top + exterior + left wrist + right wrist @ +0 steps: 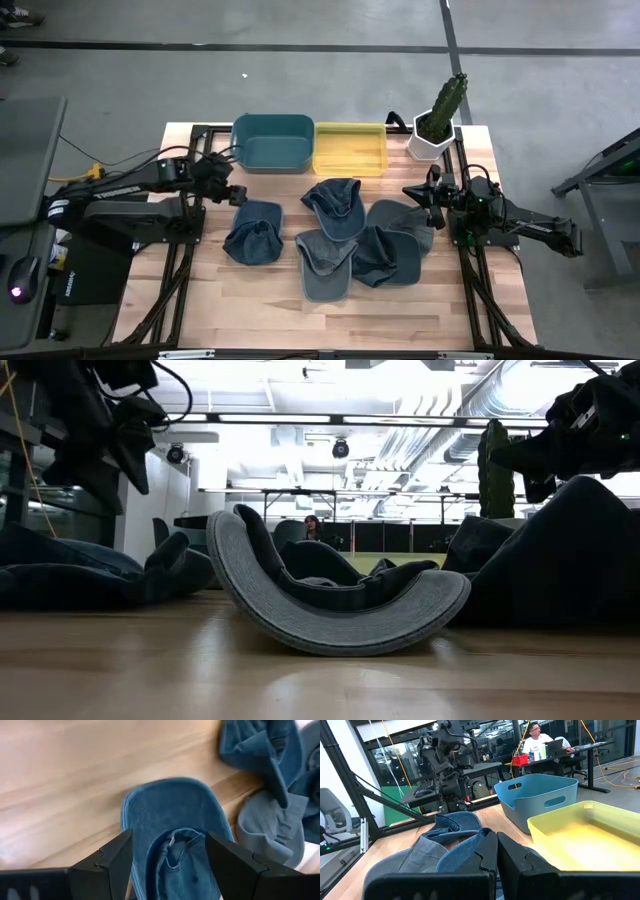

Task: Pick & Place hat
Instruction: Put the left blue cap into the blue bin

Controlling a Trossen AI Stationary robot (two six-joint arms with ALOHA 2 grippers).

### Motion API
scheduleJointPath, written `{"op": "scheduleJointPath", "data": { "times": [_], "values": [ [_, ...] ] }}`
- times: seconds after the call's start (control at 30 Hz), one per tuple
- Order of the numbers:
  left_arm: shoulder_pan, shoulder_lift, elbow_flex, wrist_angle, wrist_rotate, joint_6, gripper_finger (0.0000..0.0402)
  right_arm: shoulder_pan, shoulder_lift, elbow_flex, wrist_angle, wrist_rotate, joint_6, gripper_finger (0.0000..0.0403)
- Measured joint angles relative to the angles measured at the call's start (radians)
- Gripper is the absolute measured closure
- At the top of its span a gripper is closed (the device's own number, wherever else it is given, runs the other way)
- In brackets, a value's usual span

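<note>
From my remote station I saw the wooden table (250, 300) carrying all the hats loose on its boards, none yet delivered: the teal bin (272, 142) and the yellow bin (350, 148) along the far edge both stood empty, so by my reading the job had barely begun. Four caps lay heaped in the middle and toward the right (355, 240), overlapping one another, and a fifth, the dark blue cap (253, 232), lay apart on the left. The left arm reached in from the left side, its left gripper (169, 857) poised directly above that blue cap, jaws partly open to either side of the crown and clasping nothing; whether the fingertips touched the cloth I could not tell. The right gripper (496, 851) waited at the right edge beside the heap, its fingers pressed together and empty. A potted cactus (440, 118) stood at the far right corner. I judged the grasp, the lift and the drop into a bin all still ahead for every hat.
</note>
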Motion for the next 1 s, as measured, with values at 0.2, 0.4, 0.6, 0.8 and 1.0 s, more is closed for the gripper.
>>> {"op": "scheduleJointPath", "data": {
  "times": [0.2,0.4,0.6,0.8,1.0],
  "values": [
    [0.0,0.101,0.0,-0.003,0.032,-0.032,0.0176,0.0,0.0,0.0,0.0,0.0,0.001,0.0402],
    [0.0,0.181,0.0,-0.035,0.036,0.001,0.0176,0.0,0.0,0.0,0.0,0.0,0.001,0.0402],
    [0.0,0.186,0.0,-0.075,0.036,0.043,0.017,0.0,0.0,0.0,0.0,0.0,0.0,0.0402],
    [0.0,0.186,0.0,-0.077,0.028,0.09,0.012,0.0,0.0,0.0,0.0,0.0,0.001,0.0402],
    [0.0,0.221,-0.016,-0.047,0.08,0.064,0.0091,0.0,0.0,0.0,0.0,0.0,0.001,0.0402]
  ]
}}
